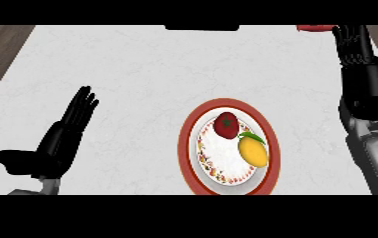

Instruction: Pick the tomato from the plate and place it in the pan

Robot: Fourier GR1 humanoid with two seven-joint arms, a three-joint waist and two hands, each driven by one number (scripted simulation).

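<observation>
A red tomato (pixel 226 124) lies on the upper part of a round plate (pixel 190 147) with a red rim and a white patterned centre. Beside it on the plate lies a yellow mango (pixel 253 151) with a green leaf. My left hand (pixel 60 141) rests open at the lower left, fingers straight and pointing up, well away from the plate. My right hand (pixel 356 57) is at the right edge, stretched up toward the top right corner with fingers straight, apart from the plate. A black shape (pixel 202 28) at the top edge may be the pan; only a sliver shows.
A red object (pixel 315 28) peeks in at the top right, next to my right hand's fingertips. The white marbled counter (pixel 148 72) stretches between the hands. A dark wooden strip (pixel 13 42) runs along the upper left corner.
</observation>
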